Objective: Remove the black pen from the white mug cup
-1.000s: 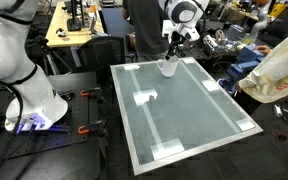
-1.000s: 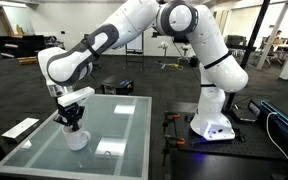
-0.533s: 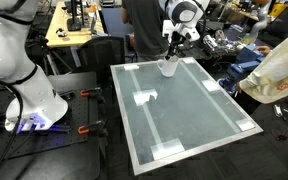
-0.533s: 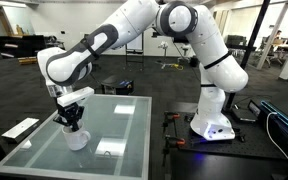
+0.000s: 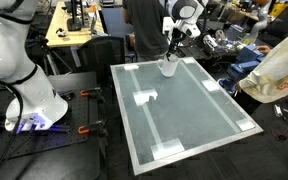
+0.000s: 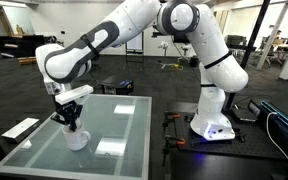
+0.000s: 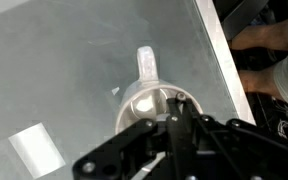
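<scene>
The white mug cup stands on the glass table near its far edge. It also shows in an exterior view and in the wrist view, handle pointing up in the picture. My gripper hangs straight above the mug. In the wrist view the gripper has its fingers shut on the black pen, a thin dark stick seen almost end-on over the mug's mouth. The pen's lower end is hidden by the fingers.
The glass table has a metal frame and flat white tape patches. A person in light clothing stands by one table side. My white robot base stands beside the table.
The gripper has risen slightly above the mug, with the pen between its fingers. The mug has not moved.
</scene>
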Controlling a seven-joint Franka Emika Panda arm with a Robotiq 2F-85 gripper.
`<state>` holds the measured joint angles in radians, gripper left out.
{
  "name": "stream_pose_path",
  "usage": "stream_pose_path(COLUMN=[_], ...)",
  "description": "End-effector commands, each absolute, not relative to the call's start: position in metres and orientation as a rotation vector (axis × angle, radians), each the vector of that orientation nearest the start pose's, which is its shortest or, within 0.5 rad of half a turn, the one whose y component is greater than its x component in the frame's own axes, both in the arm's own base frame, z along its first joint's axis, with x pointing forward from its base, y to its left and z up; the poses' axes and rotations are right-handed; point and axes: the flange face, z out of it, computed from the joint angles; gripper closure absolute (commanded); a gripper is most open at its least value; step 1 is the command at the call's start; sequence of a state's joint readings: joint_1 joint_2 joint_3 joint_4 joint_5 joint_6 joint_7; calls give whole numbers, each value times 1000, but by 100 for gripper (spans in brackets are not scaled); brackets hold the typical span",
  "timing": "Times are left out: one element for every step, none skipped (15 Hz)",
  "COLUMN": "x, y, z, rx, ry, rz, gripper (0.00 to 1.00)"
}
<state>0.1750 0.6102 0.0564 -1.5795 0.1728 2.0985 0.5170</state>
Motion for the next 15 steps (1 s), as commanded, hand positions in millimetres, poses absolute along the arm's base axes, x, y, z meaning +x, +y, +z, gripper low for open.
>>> stream_pose_path(x=[660, 659, 657, 656, 655, 653, 651, 649, 646, 643, 640, 636, 632, 627, 622], y=[164, 165, 166, 166, 166, 167, 167, 167, 168, 168, 168, 169, 169, 170, 170], z=[299, 303, 307, 311, 315, 320, 324, 328, 334, 339, 344, 351, 357, 363, 370], rx=[-2940, -2941, -2943, -2944, -2946, -2947, -2948, -2950, -2952, -2956, -2959, -2961, -2963, -2964, -2964], ry=[586, 585, 584, 585, 587, 588, 587, 586, 588, 587, 586, 590, 587, 595, 611], rz=[226, 220, 215, 207, 202, 194, 188, 180, 172, 164, 157, 146, 140, 131, 119], gripper=[97, 97, 97, 97, 97, 97, 97, 97, 97, 97, 97, 97, 97, 97, 97])
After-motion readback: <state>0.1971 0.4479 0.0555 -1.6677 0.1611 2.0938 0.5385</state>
